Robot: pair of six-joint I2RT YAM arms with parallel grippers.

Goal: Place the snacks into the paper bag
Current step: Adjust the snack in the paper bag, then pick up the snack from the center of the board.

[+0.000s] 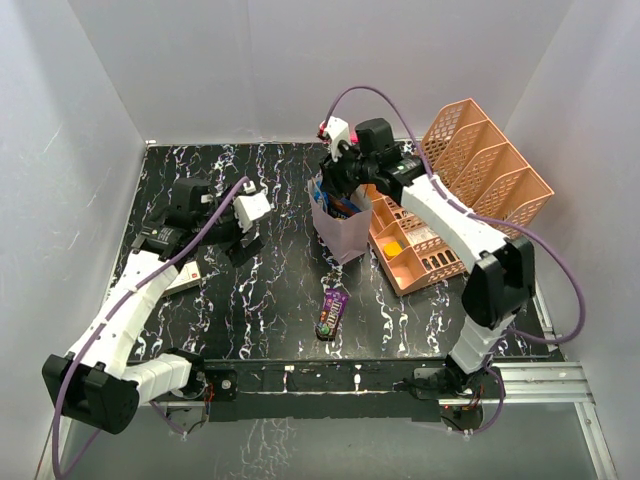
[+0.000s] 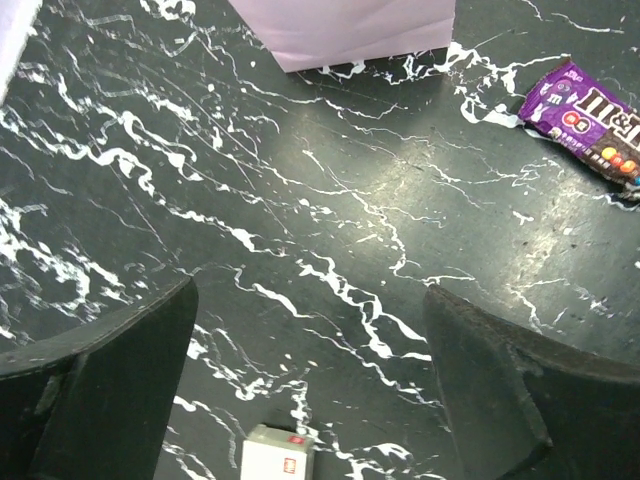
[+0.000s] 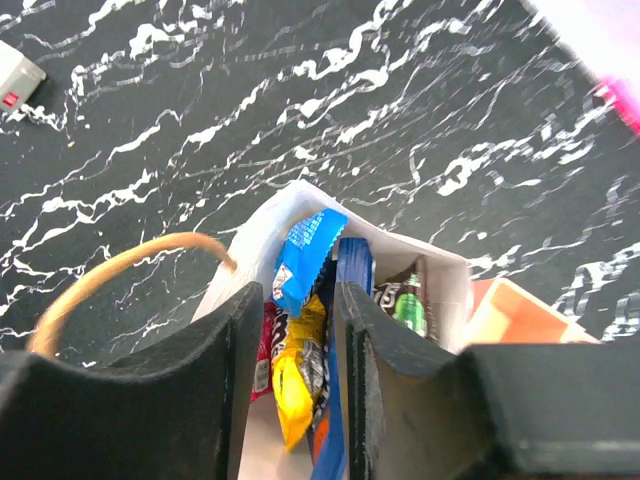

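Note:
The pale paper bag (image 1: 343, 235) stands upright mid-table, with several snacks inside. In the right wrist view I look down into the bag (image 3: 232, 262): a blue packet (image 3: 306, 250), a yellow packet (image 3: 298, 385), a red one, a dark blue pouch (image 3: 352, 275) and a brown bar (image 3: 398, 300). My right gripper (image 1: 337, 190) (image 3: 298, 292) hangs in the bag's mouth, jaws a little apart, gripping nothing clearly. A purple-brown packet (image 1: 331, 312) (image 2: 590, 112) lies flat in front of the bag. My left gripper (image 1: 243, 222) (image 2: 310, 300) is wide open and empty, well above the table left of the bag (image 2: 350, 30).
Salmon-pink mesh organiser trays (image 1: 490, 165) stand right of the bag, a low one (image 1: 425, 262) touching it, its corner visible in the right wrist view (image 3: 510, 310). A small white box (image 1: 183, 280) (image 2: 278, 455) (image 3: 15, 75) lies at the left. White walls enclose the table.

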